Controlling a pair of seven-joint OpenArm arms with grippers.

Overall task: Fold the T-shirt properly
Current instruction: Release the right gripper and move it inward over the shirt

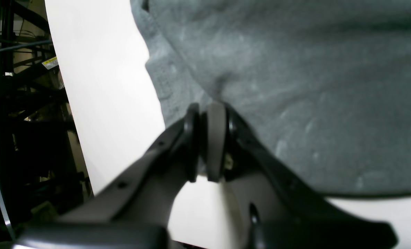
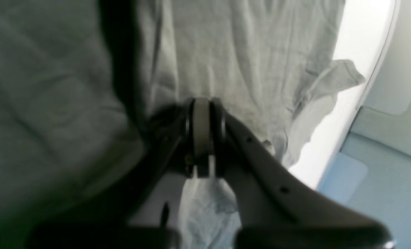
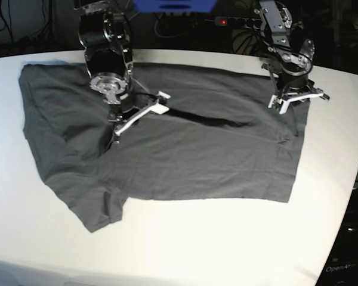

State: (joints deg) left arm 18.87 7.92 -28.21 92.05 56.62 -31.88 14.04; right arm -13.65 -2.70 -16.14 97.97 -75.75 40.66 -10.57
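Observation:
The dark grey T-shirt (image 3: 185,155) lies spread and wrinkled on the white table (image 3: 227,238), with one sleeve at the front left (image 3: 101,211). My right gripper (image 3: 116,133) is shut on a pinch of the T-shirt near its left middle, and a taut ridge of cloth runs from there toward the right. In the right wrist view its pads (image 2: 201,114) press together on the T-shirt (image 2: 246,52). My left gripper (image 3: 281,87) is shut on the T-shirt close to its right edge. The left wrist view shows this gripper (image 1: 208,109) closed where the T-shirt (image 1: 295,86) puckers.
The table's curved edge (image 1: 70,114) runs just right of the left gripper, with a black frame and cables (image 1: 22,103) beyond it. A power strip with a red light (image 3: 224,22) lies behind the table. Both arm bases (image 3: 104,36) stand at the table's back.

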